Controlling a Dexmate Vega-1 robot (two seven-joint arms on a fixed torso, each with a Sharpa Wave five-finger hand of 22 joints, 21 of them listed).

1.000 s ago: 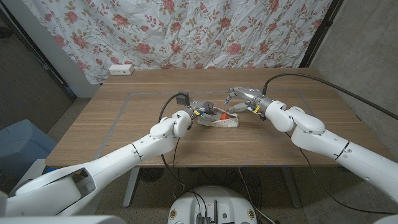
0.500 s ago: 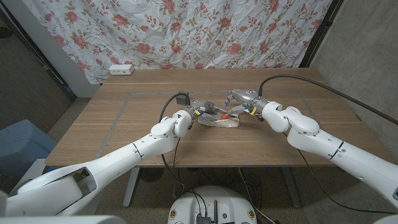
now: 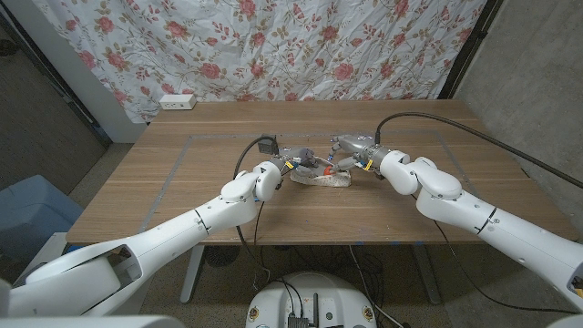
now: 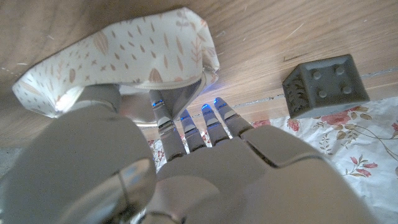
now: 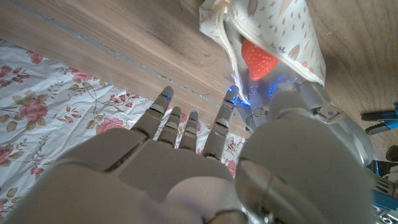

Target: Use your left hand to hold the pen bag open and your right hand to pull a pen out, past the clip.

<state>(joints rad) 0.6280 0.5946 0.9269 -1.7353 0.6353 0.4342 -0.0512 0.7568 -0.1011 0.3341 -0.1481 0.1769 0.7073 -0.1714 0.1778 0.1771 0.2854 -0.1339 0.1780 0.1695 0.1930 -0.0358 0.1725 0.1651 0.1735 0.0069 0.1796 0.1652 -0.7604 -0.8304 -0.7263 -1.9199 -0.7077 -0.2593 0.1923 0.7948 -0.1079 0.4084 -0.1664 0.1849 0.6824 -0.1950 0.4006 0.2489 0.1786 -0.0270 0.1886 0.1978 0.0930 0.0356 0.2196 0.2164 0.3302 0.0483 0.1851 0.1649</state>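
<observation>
The pen bag (image 3: pixel 323 179) is white cloth with a leaf pattern and lies at the middle of the table (image 3: pixel 182 182). My left hand (image 3: pixel 299 164) is at its left end; in the left wrist view its fingers (image 4: pixel 186 121) are spread at the edge of the pen bag (image 4: pixel 124 53). The bag's zip mouth (image 5: pixel 227 37) gapes toward my right hand (image 5: pixel 186 168), and something red (image 5: pixel 258 59) shows inside. My right hand (image 3: pixel 351 151) hovers at the bag's right end with its fingers spread and its thumb against the mouth, holding nothing. I cannot make out a pen or a clip.
A dark grey cube (image 4: pixel 323 84) stands on the table just beyond the bag, near a taped line. A white power strip (image 3: pixel 178 102) lies at the far left edge before the floral curtain. Bare wood lies to both sides and in front of the bag.
My right hand has moved down, closing in on the bag's mouth. My left hand and the bag have stayed in place.
</observation>
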